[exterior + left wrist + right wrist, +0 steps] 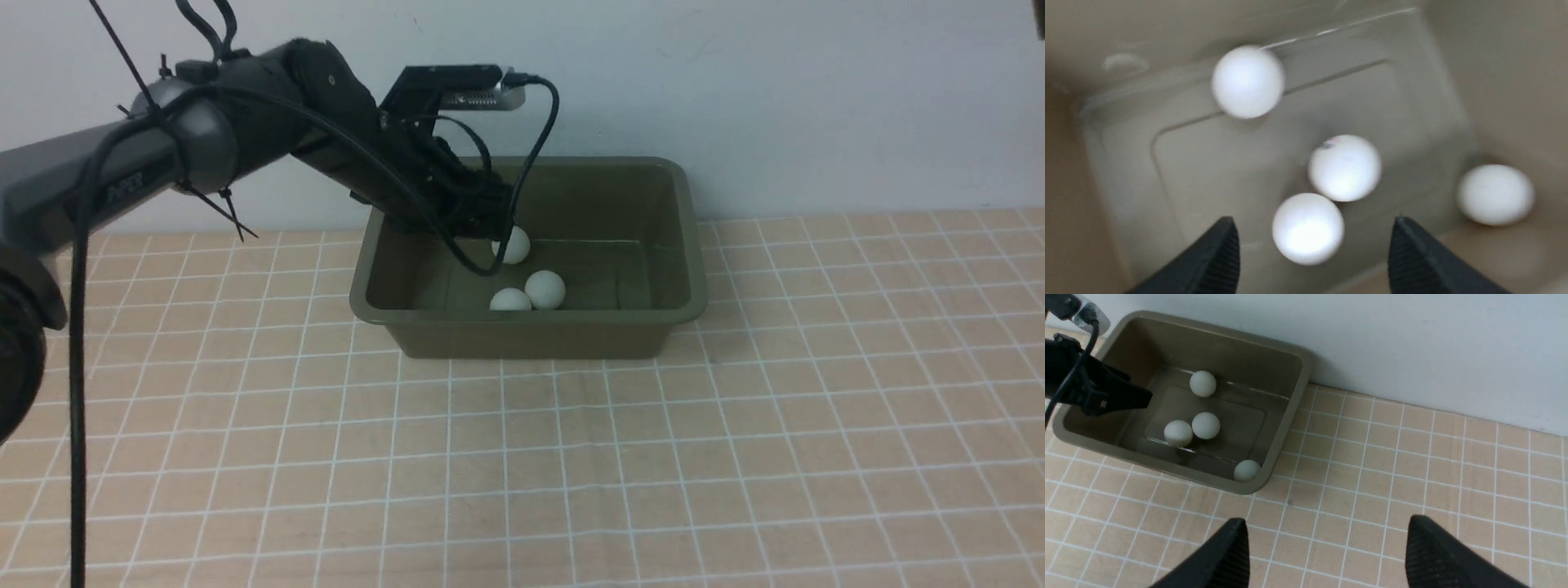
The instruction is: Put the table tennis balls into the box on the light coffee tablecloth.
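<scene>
Several white table tennis balls lie on the floor of the olive-green box [522, 317], which stands on the light coffee tablecloth [571, 457]. In the left wrist view one ball [1307, 228] lies loose below the gap between the fingers, another [1345, 168] touches it, one [1248, 81] is further off and one [1495, 194] sits by the wall. My left gripper [1313, 219] hangs open inside the box [1494, 81], holding nothing. The front view shows three balls [544, 289] and the left gripper [492, 227] above them. My right gripper [1327, 524] is open over bare cloth, away from the box [1286, 428].
A pale wall [816, 98] rises directly behind the box. The left arm's cable [535, 155] loops over the box. The tablecloth [1412, 465] spreads out in front of and to the right of the box.
</scene>
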Robot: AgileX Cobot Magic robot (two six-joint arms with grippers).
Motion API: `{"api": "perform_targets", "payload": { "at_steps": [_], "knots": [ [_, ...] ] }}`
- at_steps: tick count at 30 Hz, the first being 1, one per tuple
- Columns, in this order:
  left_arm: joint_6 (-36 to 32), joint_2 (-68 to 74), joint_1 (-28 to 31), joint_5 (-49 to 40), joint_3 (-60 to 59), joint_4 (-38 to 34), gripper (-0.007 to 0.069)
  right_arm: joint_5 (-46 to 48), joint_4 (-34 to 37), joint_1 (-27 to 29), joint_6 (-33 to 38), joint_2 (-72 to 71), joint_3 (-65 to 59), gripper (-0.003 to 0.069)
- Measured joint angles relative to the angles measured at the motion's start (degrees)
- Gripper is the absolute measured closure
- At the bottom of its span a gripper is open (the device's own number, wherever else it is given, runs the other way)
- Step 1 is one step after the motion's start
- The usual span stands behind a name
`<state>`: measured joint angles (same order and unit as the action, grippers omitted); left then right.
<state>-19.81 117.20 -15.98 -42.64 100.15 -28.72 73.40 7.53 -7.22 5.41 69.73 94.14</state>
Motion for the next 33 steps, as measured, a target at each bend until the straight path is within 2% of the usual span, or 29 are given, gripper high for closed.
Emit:
{"api": "perform_targets", "payload": {
  "at_steps": [4, 9, 10, 11, 14, 17, 25, 26, 27, 33],
  "knots": [
    [-0.1, -6.4, -0.1, -6.7, 3.0, 0.3, 0.0386, 0.0, -0.3, 0.0, 0.0, -5.9, 0.0, 0.0192],
    [-1.2, -16.4, -0.2, -16.7, 3.5, 3.9, 0.0645, 0.1, -1.5, -1.5, 0.0, -12.6, 0.0, 0.0195],
    [-1.2, -16.7, -0.2, -17.1, 3.5, 3.9, 0.0645, 0.1, -1.6, -1.7, 0.0, -12.6, 0.0, 0.0196],
    [-1.3, -19.4, -0.2, -19.6, 3.3, 5.3, 0.0676, 0.2, -1.9, -2.4, 0.0, -14.1, 0.0, 0.0202],
    [-1.3, -26.1, -0.2, -21.9, 1.1, 6.9, 0.0693, 0.3, -3.4, -3.7, 0.0, -17.1, -0.1, 0.0238],
    [-1.3, -34.0, -0.2, -21.4, -3.7, 7.6, 0.0693, 0.2, -6.3, -4.0, 0.0, -20.5, -2.8, 0.0304],
    [-2.4, -56.6, -0.2, -15.2, -21.0, 7.7, 0.0693, -0.2, -11.0, -4.0, 0.3, -32.5, -23.3, 0.0598],
    [-2.5, -57.4, -0.2, -15.1, -21.4, 7.7, 0.0693, -0.3, -11.0, -4.0, 0.4, -33.1, -23.9, 0.0604],
    [-2.8, -59.8, -0.2, -14.2, -24.3, 7.7, 0.0693, -2.4, -10.6, -4.0, 0.7, -34.8, -27.9, 0.0641],
    [-4.4, -68.2, -0.2, -7.8, -36.2, 7.4, 0.0693, -17.4, -6.4, -4.0, 2.0, -41.9, -42.5, 0.0676]
  ]
}}
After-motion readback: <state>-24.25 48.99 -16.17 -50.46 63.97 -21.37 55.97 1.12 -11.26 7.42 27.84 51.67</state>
